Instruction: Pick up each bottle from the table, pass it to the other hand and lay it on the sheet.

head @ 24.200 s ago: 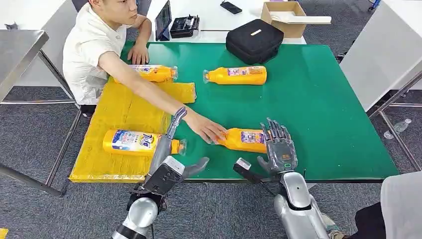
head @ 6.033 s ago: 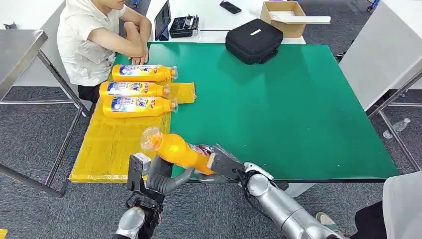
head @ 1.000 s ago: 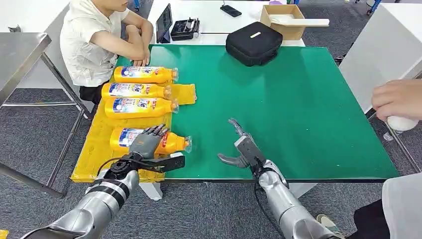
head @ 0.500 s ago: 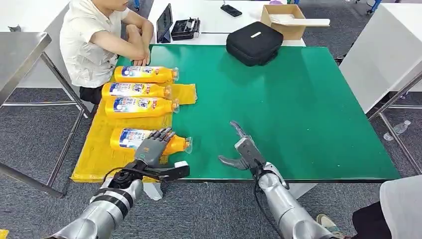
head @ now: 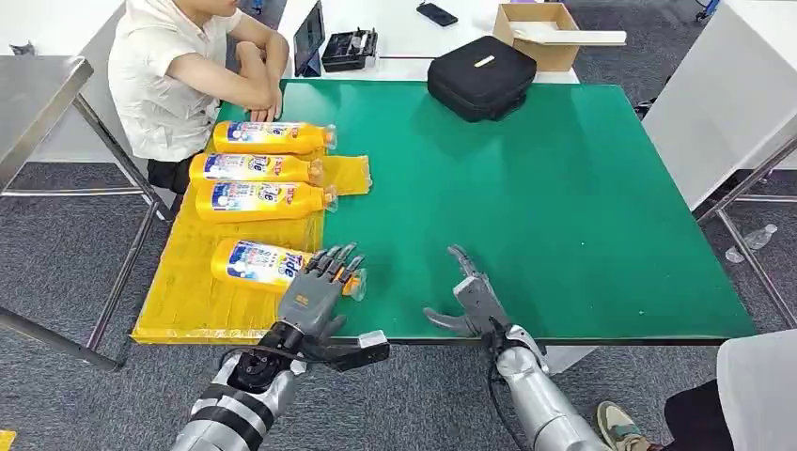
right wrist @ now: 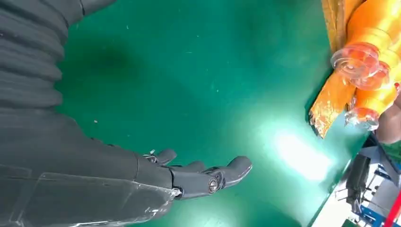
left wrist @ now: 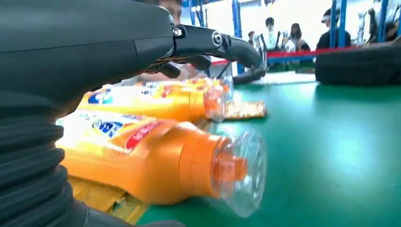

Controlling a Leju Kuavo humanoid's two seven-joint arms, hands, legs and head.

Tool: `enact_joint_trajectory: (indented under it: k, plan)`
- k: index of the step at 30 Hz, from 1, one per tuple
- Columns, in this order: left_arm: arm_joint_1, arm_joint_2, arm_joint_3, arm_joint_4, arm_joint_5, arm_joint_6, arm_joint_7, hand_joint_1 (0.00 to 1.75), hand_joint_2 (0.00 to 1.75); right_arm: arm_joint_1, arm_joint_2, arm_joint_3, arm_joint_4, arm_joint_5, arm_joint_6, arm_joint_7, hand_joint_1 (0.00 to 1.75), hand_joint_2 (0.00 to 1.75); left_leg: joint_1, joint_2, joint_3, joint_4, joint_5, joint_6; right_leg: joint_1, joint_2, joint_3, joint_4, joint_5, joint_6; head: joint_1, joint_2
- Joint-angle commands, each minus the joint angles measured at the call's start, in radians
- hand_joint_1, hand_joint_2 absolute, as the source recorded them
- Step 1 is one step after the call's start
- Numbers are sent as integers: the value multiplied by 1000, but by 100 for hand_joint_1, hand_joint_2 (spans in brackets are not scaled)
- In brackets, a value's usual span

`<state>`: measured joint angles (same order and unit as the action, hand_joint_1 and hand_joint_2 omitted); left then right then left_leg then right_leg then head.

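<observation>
Four bottles [head: 258,265] lie on the yellow sheet [head: 202,301]. Left hand [head: 315,293], beside the nearest bottle, and right hand [head: 470,299] both empty, fingers spread. Placing looks done; next, await another bottle.

nearest bottle [head: 258,264]: my left hand [head: 315,293] covers its neck in the head view
person [head: 179,70]: head cut off by the frame's top edge
far bottles [right wrist: 373,56]: only caps and necks show past the right wrist frame's edge

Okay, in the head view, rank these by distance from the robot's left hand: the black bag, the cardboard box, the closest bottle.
From the left hand:
1. Closest bottle, lying on the yellow sheet, right beside the hand.
2. Black bag, far side of the table.
3. Cardboard box, behind the bag.
</observation>
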<state>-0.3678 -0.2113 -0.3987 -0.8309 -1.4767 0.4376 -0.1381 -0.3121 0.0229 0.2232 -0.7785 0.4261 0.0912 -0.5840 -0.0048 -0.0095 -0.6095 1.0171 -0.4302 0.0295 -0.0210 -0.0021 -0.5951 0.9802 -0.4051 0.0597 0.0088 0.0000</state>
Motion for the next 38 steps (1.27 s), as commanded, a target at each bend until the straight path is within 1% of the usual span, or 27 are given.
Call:
enact_joint_trajectory:
  k: [1, 3, 5, 6, 7, 8, 10, 11, 12, 14, 15, 16, 17, 18, 19, 20, 21, 23, 24, 25, 26, 27, 28, 29, 33, 36, 38]
  plan:
    - [132, 55, -77, -326, -27, 87, -11, 0, 175, 69, 6, -83, -163, -2, -14, 8, 0, 175, 1, 1, 3, 0, -2, -2, 1, 0, 2, 0, -1, -3, 0, 0]
    - [156, 64, -88, -390, -31, 97, -19, 0, 175, 85, 13, -102, -199, -11, 1, 21, 0, 175, 1, 2, 3, 0, -3, -2, 1, 1, 2, 0, -2, -3, 0, 0]
    - [196, 46, -82, -486, 34, 155, -62, 0, 175, 107, 40, -151, -247, -19, -19, 15, 0, 175, 0, 2, 1, 0, -2, -1, 1, 1, 1, 0, -1, -2, 0, 0]
    - [228, 34, -83, -557, 109, 160, -109, 0, 175, 122, 70, -183, -291, -12, -40, 23, 0, 175, 0, 1, -1, 0, -1, -1, 0, 1, -1, 0, -1, -2, 0, 0]
    - [253, 32, -81, -622, 105, 124, -114, 0, 175, 138, 83, -189, -337, 5, -32, 50, 0, 175, 1, 3, 1, 1, -3, -2, 1, 2, 1, 1, -2, -3, 0, 0]
    - [253, 32, -81, -622, 105, 124, -114, 0, 175, 138, 83, -189, -337, 5, -32, 50, 0, 175, 1, 3, 1, 1, -4, -2, 1, 2, 1, 2, -3, -4, 0, 0]
    - [309, 7, -70, -725, 441, 62, -257, 0, 175, 179, 125, -241, -419, -11, -27, 66, 0, 175, 2, 3, 1, 2, -5, -3, 2, 3, 0, 3, -3, -4, 0, 0]
    - [341, -8, -55, -763, 607, -5, -329, 0, 175, 205, 149, -265, -474, -10, -26, 68, 0, 0, 1, 2, -1, 1, -2, -2, 1, 1, -2, 1, -1, -2, 0, 0]
    - [404, -49, -5, -809, 869, -163, -387, 0, 175, 253, 214, -321, -578, -34, -29, 62, 0, 0, 2, 4, 4, 2, -6, -4, 2, 3, 3, 2, -4, -5, 0, 0]
    - [440, -69, 35, -815, 899, -206, -414, 0, 175, 301, 244, -330, -675, -25, -14, 98, 0, 0, 1, 2, -1, 1, -3, -2, 1, 2, -3, 1, -3, -3, 0, 0]
    - [439, -87, 61, -806, 966, -266, -401, 0, 175, 306, 264, -344, -698, -29, -22, 100, 0, 0, 1, 3, 1, 1, -4, -2, 1, 2, -1, 2, -4, -3, 0, 0]
    - [443, -110, 94, -796, 1065, -385, -346, 0, 175, 324, 284, -350, -747, -16, -56, 44, 0, 0, 1, 3, 2, 2, -6, -3, 1, 2, 0, 2, -5, -4, 0, 0]
    - [432, -124, 103, -770, 1022, -397, -348, 0, 175, 351, 304, -349, -834, 29, -148, -97, 0, 175, 1, 2, -1, 1, -3, -2, 1, 1, -2, 2, -3, -3, 0, 0]
    - [428, -138, 102, -749, 982, -371, -349, 0, 175, 377, 325, -352, -895, 70, -192, -98, 0, 175, 1, 3, 1, 2, -5, -3, 2, 2, 0, 2, -4, -4, 0, 0]
    - [425, -138, 98, -731, 1004, -367, -328, 0, 175, 409, 326, -325, -968, 81, -200, -72, 0, 175, 2, 3, 3, 2, -6, -4, 2, 2, 1, 2, -5, -5, 0, 0]
    - [431, -138, 108, -728, 1056, -348, -305, 0, 175, 433, 326, -297, -1001, 43, -133, 19, 0, 175, 0, -2, -2, 1, -3, -3, 1, -2, -2, 2, -4, -3, 0, 0]
    - [434, -138, 119, -725, 1092, -349, -289, 0, 175, 439, 317, -283, -1012, 19, -103, 9, 0, 175, 1, -2, -1, 2, -4, -3, 1, -3, -1, 3, -5, -3, 0, 0]
    - [438, -138, 136, -723, 1099, -355, -294, 0, 175, 439, 318, -279, -999, 17, -104, 3, 0, 175, 1, 0, -1, 0, -4, -3, 1, -1, -1, 0, -3, -3, 0, 0]
    - [440, -138, 143, -722, 1112, -354, -287, 0, 175, 438, 326, -290, -993, 29, -144, -18, 0, 175, 1, 1, -1, 0, -3, -2, 1, 1, -2, 0, -2, -2, 0, 0]
    - [439, -138, 142, -718, 1101, -339, -277, 0, 175, 446, 326, -288, -997, 89, -212, -35, 0, 175, 1, 3, 1, 0, -4, -3, 1, 2, 0, 0, -3, -3, 0, 0]
    - [435, -138, 146, -701, 1131, -316, -239, 0, 175, 457, 326, -292, -1006, 96, -237, -22, 0, 175, 1, 2, -1, 0, -3, -3, 1, 1, -2, 0, -2, -2, 0, 0]
    - [433, -138, 148, -693, 1129, -310, -253, 0, 175, 464, 326, -299, -1013, 75, -231, -23, 0, 175, 2, 4, 4, 1, -6, -4, 2, 2, 2, 0, -4, -5, 0, 0]
    - [433, -138, 154, -686, 1124, -307, -269, 0, 175, 470, 326, -301, -1015, 88, -232, -32, 0, 175, 1, 0, -1, -1, -3, -3, 1, -1, -2, -1, -2, -2, 0, 0]
    - [433, -138, 158, -686, 1125, -308, -272, 0, 175, 472, 326, -303, -1014, 88, -232, -32, 0, 175, 1, -1, 1, -1, -3, -3, 1, -2, 1, -1, -3, -3, 0, 0]
    - [434, -138, 161, -687, 1129, -309, -273, 0, 175, 470, 326, -301, -1010, 88, -233, -32, 0, 175, 2, 1, 3, -1, -4, -3, 2, 0, 2, -1, -3, -3, 0, 0]
    - [448, -138, 177, -696, 1123, -289, -268, 0, 175, 489, 326, -290, -1007, 104, -208, -8, 0, 175, 1, 0, 2, -1, -4, -3, 1, -1, 1, -1, -3, -3, 0, 0]
    - [461, -138, 184, -710, 1093, -265, -240, 0, 175, 507, 326, -267, -1013, 87, -206, -2, 0, 175, 1, 1, 3, -1, -4, -3, 2, -1, 1, -2, -3, -3, 0, 0]
